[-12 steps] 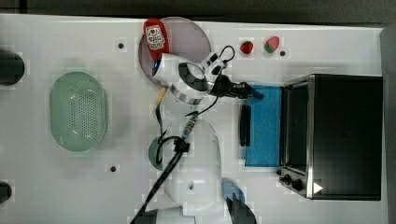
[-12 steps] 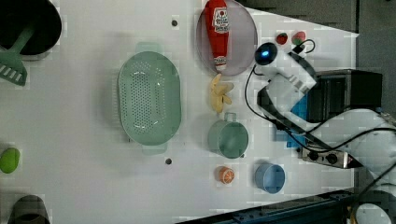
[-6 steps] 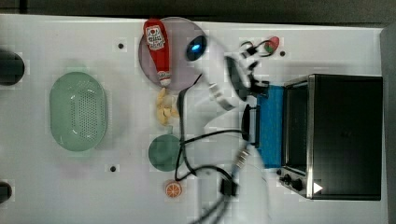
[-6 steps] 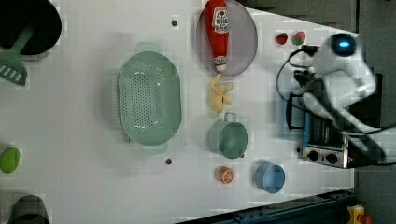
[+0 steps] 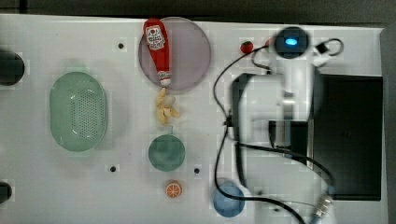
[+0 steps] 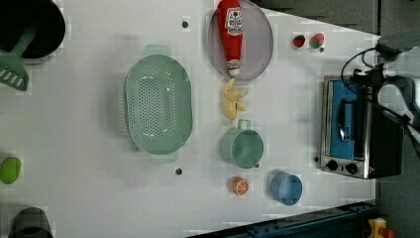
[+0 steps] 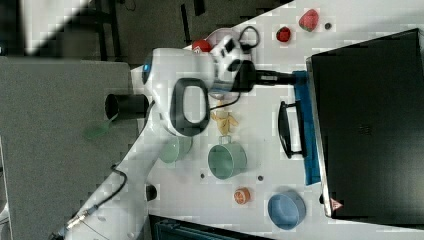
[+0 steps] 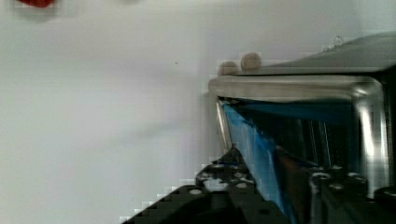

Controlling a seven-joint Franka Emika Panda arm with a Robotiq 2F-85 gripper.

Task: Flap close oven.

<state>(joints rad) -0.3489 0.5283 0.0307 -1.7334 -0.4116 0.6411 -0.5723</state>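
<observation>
The oven [image 5: 350, 135] is a black box with a silver front frame [image 8: 289, 88] at the top view's right. Its blue door [image 6: 349, 126] with the black bar handle [image 7: 289, 130] stands tilted up close to the frame. The wrist view shows a narrow gap between the door [image 8: 247, 140] and the frame. My gripper [image 7: 282, 77] reaches to the door's end edge at the oven's corner. In the wrist view my gripper [image 8: 271, 184] is open, with a dark finger [image 8: 219, 179] on each side of the door's edge. In the top view my white arm [image 5: 275, 112] covers the door.
On the white table lie a purple plate [image 5: 194, 56] with a ketchup bottle [image 5: 157, 44], a banana [image 5: 166, 109], a green mug [image 5: 166, 152], an orange slice [image 5: 173, 189], a blue cup [image 5: 228, 200] and a green colander [image 5: 78, 111]. A strawberry [image 5: 246, 46] lies near the oven's corner.
My arm moved up from the lying door's edge over to the oven's front. The blue door rose from lying flat to standing almost against the frame.
</observation>
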